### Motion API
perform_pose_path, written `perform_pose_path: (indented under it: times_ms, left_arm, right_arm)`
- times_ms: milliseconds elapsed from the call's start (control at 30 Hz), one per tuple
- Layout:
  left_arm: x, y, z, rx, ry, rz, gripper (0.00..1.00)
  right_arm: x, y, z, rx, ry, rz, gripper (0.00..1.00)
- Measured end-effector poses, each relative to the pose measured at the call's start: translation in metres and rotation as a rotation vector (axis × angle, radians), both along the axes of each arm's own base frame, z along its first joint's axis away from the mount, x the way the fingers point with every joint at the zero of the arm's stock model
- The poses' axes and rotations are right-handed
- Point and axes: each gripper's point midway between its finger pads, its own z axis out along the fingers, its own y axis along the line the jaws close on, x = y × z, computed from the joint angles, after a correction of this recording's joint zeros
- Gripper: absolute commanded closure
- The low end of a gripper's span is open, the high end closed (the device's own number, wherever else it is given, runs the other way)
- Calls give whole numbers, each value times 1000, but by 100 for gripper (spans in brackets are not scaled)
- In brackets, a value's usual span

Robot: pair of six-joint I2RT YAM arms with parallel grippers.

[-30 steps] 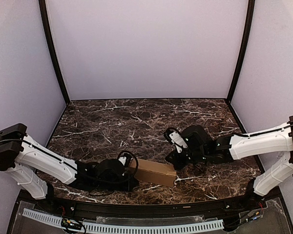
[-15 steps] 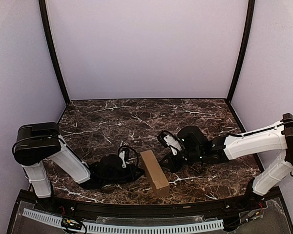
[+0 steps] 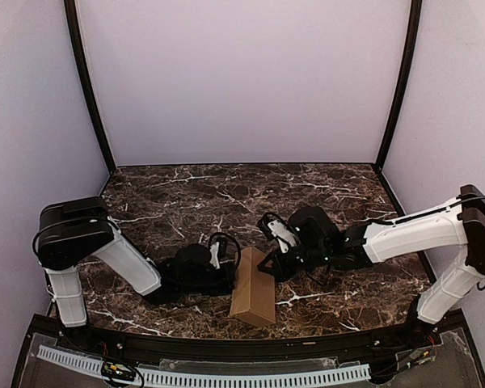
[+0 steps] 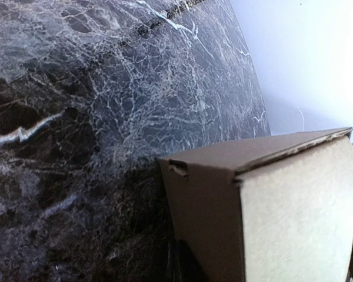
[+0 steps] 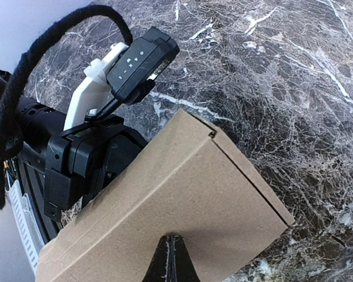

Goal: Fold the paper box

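Note:
The paper box [image 3: 253, 296] is a closed plain brown cardboard box lying on the marble table [image 3: 186, 202] near the front edge, its long axis running front to back. My left gripper [image 3: 229, 279] is low on the table against the box's left side. In the left wrist view its dark fingertips [image 4: 179, 267] look shut and press on the box [image 4: 270, 200]. My right gripper [image 3: 267, 265] is at the box's far right corner. In the right wrist view it is shut [image 5: 172, 247], its tip touching the box's side [image 5: 182, 194].
The left arm's wrist and black cable [image 5: 94, 153] lie just beyond the box in the right wrist view. Lilac walls enclose the table on three sides. A black rail [image 3: 226, 347] runs along the near edge just in front of the box.
The box has swung from lying left-to-right to lying front-to-back. The left arm has folded in and its gripper moved right. The right gripper has moved left up to the box.

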Motion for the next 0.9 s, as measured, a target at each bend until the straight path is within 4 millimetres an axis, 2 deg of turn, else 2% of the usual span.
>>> perform_pose_path:
  times_ms: [267, 600, 800, 900]
  left_arm:
    - [-7, 14, -10, 21, 28, -47, 98]
    - [-4, 51, -15, 204, -1, -46, 97]
    - [-6, 78, -14, 335, -25, -35, 97]
    - [-8, 90, -7, 389, -45, -35, 97]
  right_arm:
    - [11, 5, -1, -11, -23, -46, 100]
    - [33, 6, 3, -53, -89, -109, 100]
    - [35, 5, 6, -75, -101, -100, 100]
    - [31, 4, 10, -71, -97, -82, 100]
